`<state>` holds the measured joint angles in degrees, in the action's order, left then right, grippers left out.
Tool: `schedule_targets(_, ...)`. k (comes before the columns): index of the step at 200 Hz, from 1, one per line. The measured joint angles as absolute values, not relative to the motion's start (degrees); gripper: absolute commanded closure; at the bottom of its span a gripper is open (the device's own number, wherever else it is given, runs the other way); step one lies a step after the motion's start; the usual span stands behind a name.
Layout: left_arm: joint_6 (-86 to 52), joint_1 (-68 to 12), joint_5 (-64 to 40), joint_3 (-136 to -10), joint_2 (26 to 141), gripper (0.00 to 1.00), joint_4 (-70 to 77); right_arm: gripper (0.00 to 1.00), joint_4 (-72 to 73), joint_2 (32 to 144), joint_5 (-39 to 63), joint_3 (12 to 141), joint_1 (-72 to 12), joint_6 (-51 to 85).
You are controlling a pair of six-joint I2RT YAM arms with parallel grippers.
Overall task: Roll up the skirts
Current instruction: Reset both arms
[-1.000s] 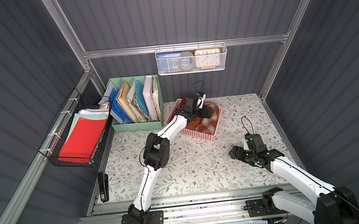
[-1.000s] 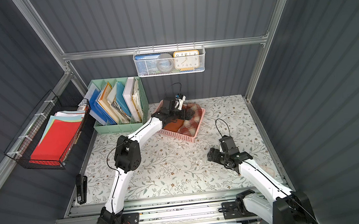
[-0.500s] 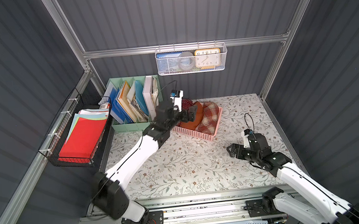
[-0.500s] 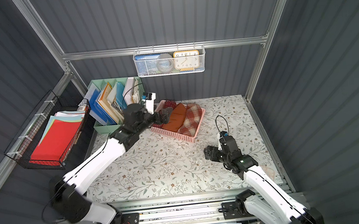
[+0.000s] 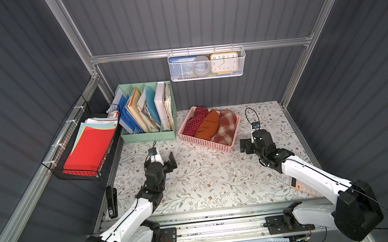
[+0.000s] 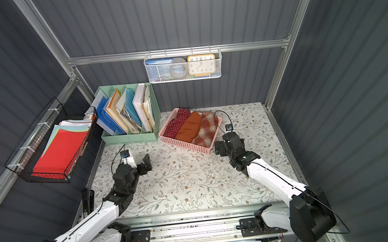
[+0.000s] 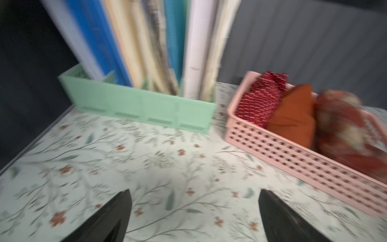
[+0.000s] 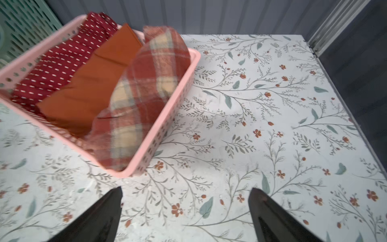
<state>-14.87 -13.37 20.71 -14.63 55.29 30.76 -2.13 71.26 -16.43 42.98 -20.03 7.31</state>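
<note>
Near the pink basket (image 5: 202, 142) of rolled skirts (image 5: 209, 125), left hand (image 5: 170, 162) and right hand (image 5: 243, 146) stood wide open, empty; retreat should clear its rim.

Dark grey ribbed walls (image 5: 202, 13) close in three sides, framed by aluminium rails (image 5: 201, 50). A white mesh basket (image 5: 184, 75) holding a clock (image 5: 224, 62) hangs from the back rail. The table (image 5: 205, 180) wears a pale floral covering; a mint file organiser (image 5: 148, 136) stands at its back, a black wire basket (image 5: 82, 175) hangs off the side rail
</note>
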Motion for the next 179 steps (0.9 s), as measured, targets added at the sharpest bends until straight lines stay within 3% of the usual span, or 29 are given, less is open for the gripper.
schedule_targets(30, -15.7, -11.2, 23.5, -14.4, 59.4, 0.00, 38.7, 0.01, 5.8, 70.8, -11.7, 35.2, -8.8, 0.1)
schedule_targets(62, -11.5, -11.2, 25.9, -18.2, 67.5, 0.00, 46.6, 0.01, 14.8, 72.6, -9.0, 30.2, -6.2, -3.7)
schedule_targets(116, -4.0, -5.0, 22.1, -17.1, 96.8, 0.00, 77.3, 0.01, 42.7, 83.7, -7.0, 18.8, -1.3, -0.3)
schedule_targets(133, -3.7, -3.9, 20.3, -17.6, 98.1, 0.00, 76.6, 0.01, 46.7, 89.3, -5.5, 18.8, 0.4, 0.5)
schedule_targets(179, -4.0, -2.7, 18.0, -26.5, 97.9, 0.00, 75.5, 0.01, 46.6, 88.2, -1.6, 23.6, 1.7, 2.0)
